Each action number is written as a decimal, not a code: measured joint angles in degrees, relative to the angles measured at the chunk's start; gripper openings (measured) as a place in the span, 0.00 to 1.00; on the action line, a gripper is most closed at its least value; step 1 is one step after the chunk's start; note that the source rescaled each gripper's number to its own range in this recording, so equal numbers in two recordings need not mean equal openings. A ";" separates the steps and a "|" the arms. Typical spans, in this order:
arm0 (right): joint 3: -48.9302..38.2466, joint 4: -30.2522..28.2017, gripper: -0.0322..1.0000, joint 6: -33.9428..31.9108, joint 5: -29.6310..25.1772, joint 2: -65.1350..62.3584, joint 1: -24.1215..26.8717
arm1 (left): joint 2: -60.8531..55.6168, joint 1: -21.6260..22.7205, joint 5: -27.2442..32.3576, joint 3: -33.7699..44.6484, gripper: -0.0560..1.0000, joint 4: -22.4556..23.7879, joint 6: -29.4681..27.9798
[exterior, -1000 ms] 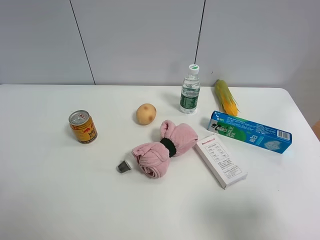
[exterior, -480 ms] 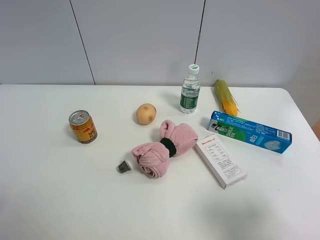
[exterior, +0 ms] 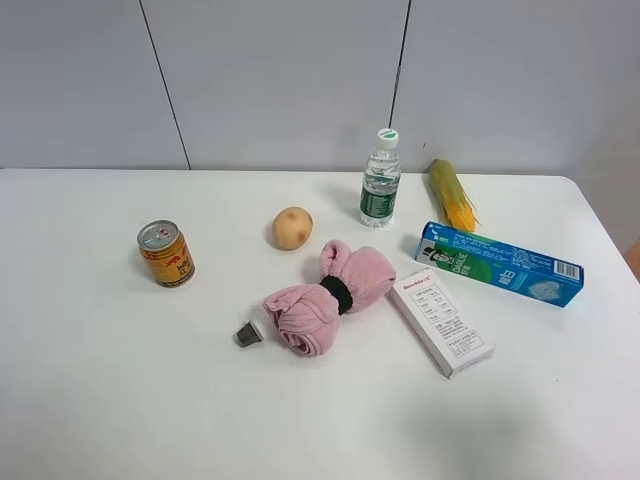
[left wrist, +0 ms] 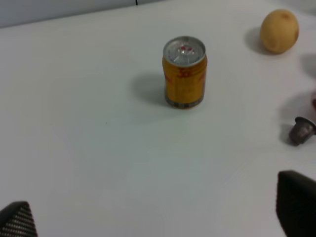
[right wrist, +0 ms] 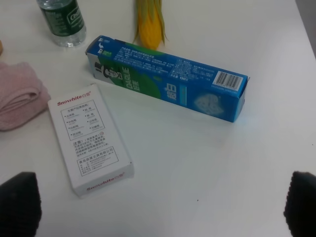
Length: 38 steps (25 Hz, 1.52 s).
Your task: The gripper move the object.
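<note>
The pink rolled towel, cinched by a black band, lies on the white table near the middle. One end of it also shows in the right wrist view. Neither arm shows in the exterior high view. My left gripper is open and empty, with its dark fingertips wide apart over bare table near the can. My right gripper is open and empty, with its fingertips wide apart near the white box.
A small gray cap sits just left of the towel. A yellow can stands at the left and a potato behind the towel. A water bottle, corn, a blue box and a white box are at the right.
</note>
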<state>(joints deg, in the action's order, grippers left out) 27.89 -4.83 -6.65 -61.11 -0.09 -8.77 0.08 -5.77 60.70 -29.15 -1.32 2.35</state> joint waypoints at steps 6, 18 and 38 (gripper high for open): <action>0.00 0.00 1.00 0.00 0.00 0.00 0.00 | -0.35 0.00 -0.08 0.00 0.97 0.16 -0.05; 0.00 0.00 1.00 0.00 0.00 0.00 0.00 | -0.35 0.41 -0.08 0.00 0.97 0.16 -0.17; 0.00 0.00 1.00 0.00 0.00 0.00 0.00 | -0.35 5.04 -0.08 0.00 0.97 0.21 -0.17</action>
<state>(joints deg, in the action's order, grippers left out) 27.89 -4.83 -6.65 -61.11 -0.09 -8.77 -0.27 -0.74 60.62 -29.15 -1.11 2.18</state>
